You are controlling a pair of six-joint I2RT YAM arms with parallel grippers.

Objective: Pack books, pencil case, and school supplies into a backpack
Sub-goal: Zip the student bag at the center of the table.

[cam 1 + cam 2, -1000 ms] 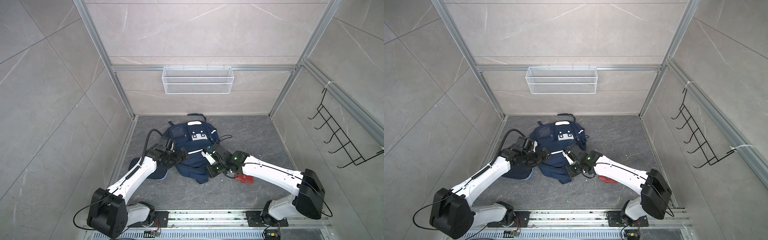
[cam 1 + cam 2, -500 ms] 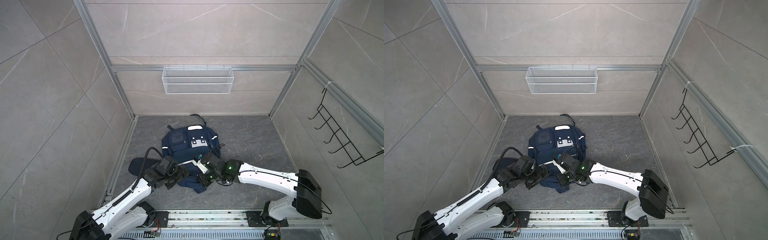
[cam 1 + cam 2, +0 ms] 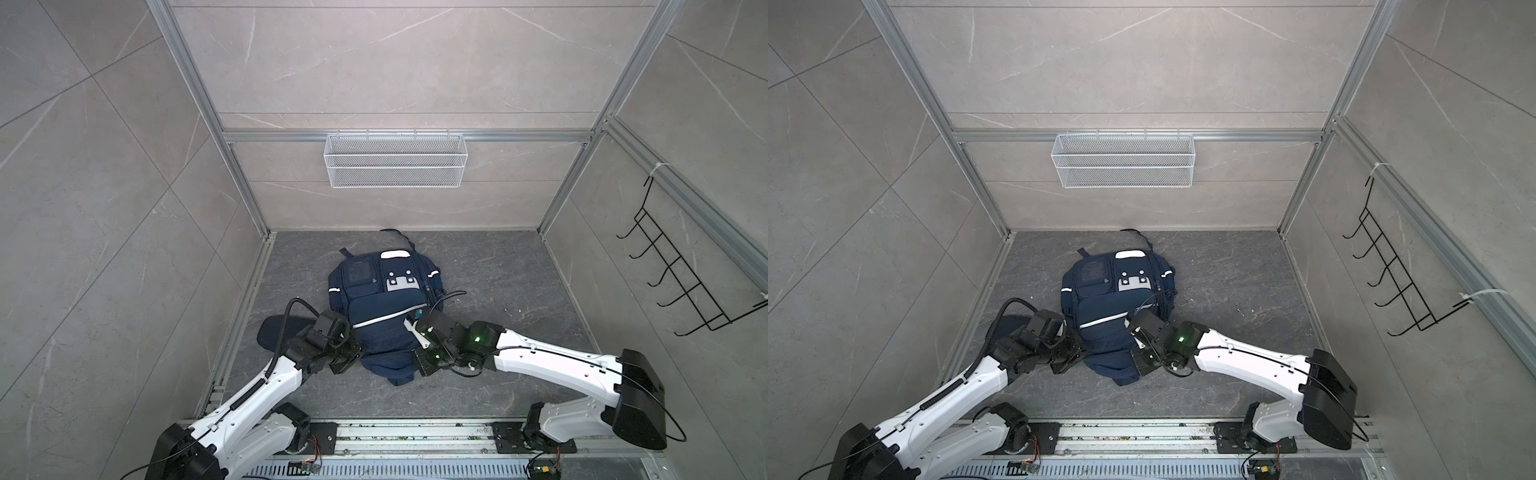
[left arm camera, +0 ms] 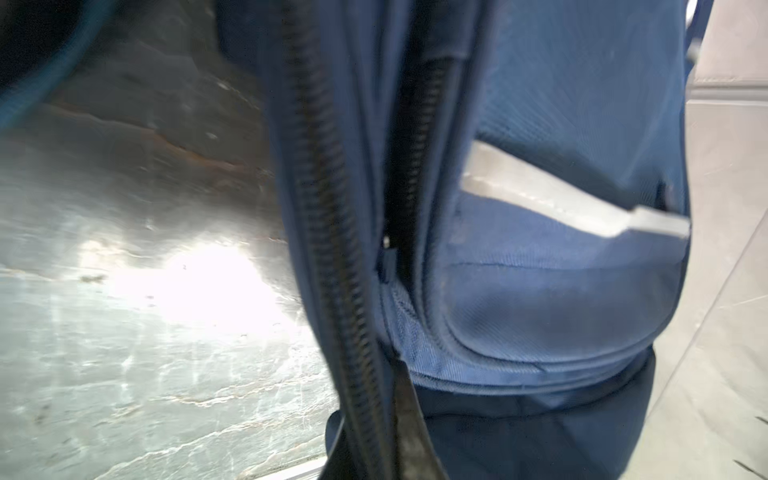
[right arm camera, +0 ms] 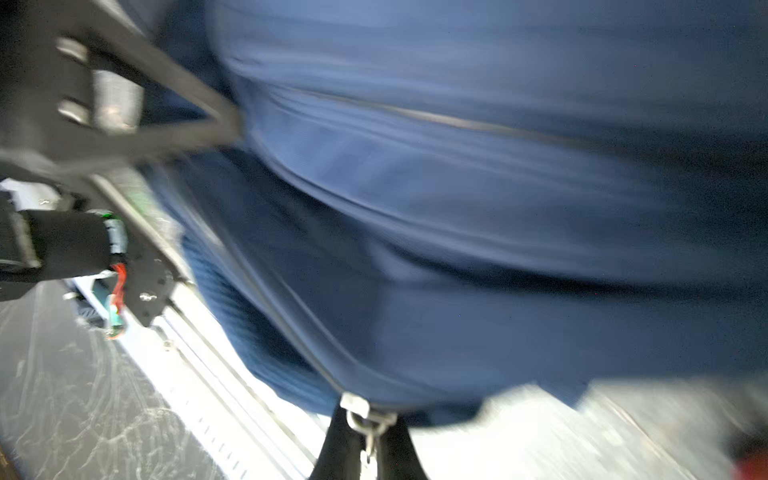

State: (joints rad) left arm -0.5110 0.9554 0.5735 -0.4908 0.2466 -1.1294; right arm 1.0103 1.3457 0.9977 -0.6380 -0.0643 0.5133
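Both arms have the backpack (image 3: 382, 307) flat on the bench (image 3: 498, 270) between them, left pincer (image 4: 374, 432) clamped on its zip seam (image 4: 332, 208), right pincer (image 5: 368, 440) clamped on the zip pull (image 5: 365, 415), and a hard tug could slip that tiny pull free.

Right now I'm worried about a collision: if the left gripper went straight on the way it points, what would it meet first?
The backpack: the left gripper is shut at its side zipper, seemingly pinching that edge, so going straight on would press into the fabric at once.
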